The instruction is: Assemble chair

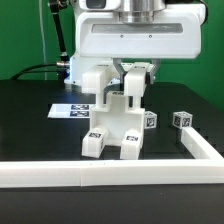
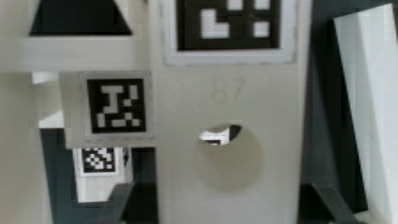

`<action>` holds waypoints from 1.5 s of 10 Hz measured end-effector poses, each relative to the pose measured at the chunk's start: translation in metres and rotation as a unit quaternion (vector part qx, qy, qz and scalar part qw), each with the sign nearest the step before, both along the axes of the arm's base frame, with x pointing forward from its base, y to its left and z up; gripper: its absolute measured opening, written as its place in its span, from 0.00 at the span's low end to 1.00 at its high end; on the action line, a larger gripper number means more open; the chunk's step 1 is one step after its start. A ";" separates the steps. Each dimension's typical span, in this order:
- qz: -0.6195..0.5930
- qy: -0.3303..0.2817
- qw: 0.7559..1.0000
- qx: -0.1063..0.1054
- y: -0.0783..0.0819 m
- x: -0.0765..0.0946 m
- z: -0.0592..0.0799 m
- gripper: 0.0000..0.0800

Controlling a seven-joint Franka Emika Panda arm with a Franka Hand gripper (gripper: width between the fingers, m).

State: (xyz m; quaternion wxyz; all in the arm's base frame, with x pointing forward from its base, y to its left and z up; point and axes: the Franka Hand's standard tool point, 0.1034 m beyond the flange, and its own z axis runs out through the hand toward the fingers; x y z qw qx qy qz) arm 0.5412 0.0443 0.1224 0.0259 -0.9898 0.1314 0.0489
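We see one gripper [image 1: 134,70], jaws clamped on the top of one part-built chair [image 1: 112,128], which stands behind one rail [image 1: 110,172]. Two loose cubes sit apart, on the exterior view's right. The wrist view shows three tags [image 2: 116,103].

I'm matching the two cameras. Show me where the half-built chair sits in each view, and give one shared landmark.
Exterior view: the chair stands mid-picture beneath the gripper, behind the border rail.
Wrist view: the chair fills most of the picture, close up.
Shared landmark: its black-and-white tags.
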 end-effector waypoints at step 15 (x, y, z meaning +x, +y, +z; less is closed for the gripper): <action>0.021 0.001 1.000 0.001 -0.002 -0.001 -0.003 0.36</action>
